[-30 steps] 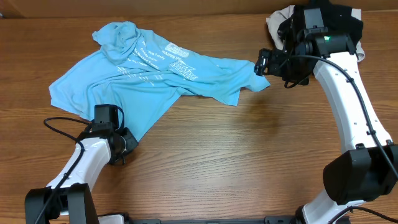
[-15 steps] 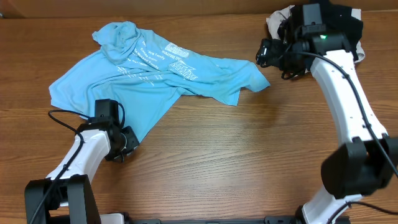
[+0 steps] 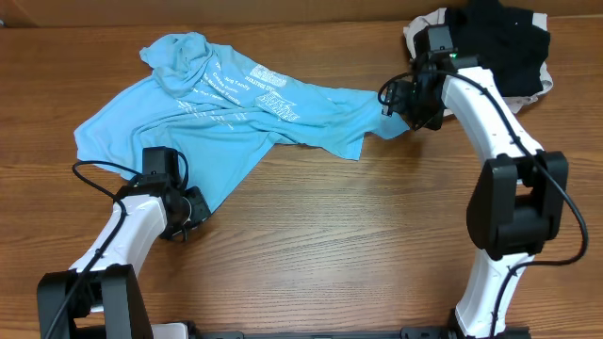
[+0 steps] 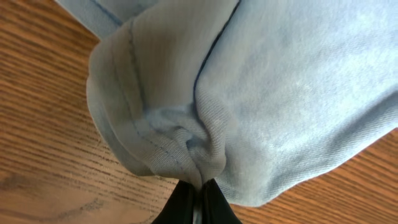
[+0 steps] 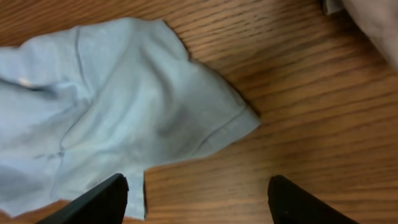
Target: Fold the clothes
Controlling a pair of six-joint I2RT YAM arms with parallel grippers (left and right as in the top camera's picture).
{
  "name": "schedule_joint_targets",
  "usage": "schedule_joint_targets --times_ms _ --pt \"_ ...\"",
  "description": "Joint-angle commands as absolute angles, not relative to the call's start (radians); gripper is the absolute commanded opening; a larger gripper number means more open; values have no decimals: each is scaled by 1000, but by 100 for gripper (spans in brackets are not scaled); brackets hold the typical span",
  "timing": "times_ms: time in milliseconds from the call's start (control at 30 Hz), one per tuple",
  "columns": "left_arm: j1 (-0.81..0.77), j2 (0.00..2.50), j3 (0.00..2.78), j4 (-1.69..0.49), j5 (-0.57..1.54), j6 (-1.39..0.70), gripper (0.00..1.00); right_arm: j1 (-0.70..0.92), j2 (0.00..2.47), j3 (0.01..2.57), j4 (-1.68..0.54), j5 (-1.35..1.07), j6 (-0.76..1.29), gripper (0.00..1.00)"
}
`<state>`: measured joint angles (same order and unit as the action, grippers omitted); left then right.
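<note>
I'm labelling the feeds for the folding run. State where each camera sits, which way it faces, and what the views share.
Overhead: fixed above the table, looking down; shows the T-shirt, black garment, both arms, left gripper and right gripper.
Left wrist: on the left arm, looking past its gripper, shut on the T-shirt's bunched hem over wood.
Right wrist: on the right arm, looking down at a hemmed T-shirt corner beyond its open gripper's fingers.
Shared: all three show the T-shirt and the table.
</note>
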<state>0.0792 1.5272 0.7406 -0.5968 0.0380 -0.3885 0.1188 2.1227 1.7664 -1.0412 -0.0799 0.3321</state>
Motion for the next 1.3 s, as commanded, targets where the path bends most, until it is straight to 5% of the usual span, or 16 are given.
schedule_joint_targets --times_ms 0,600,800,967,1267 --pt "78 1533 760 -591 45 -369 4 124 2163 1766 -1024 -67 342 74" --pt "78 1533 760 -614 45 -369 4 124 2296 1766 -946 -42 341 69" --pt "78 1533 760 -632 45 -369 4 124 2302 1752 -912 -43 341 53" --pt "78 1533 764 -660 45 -364 4 124 2302 1757 -917 -46 330 4" --pt "80 1533 1088 -936 43 -258 4 81 2163 1874 -1055 -61 307 4"
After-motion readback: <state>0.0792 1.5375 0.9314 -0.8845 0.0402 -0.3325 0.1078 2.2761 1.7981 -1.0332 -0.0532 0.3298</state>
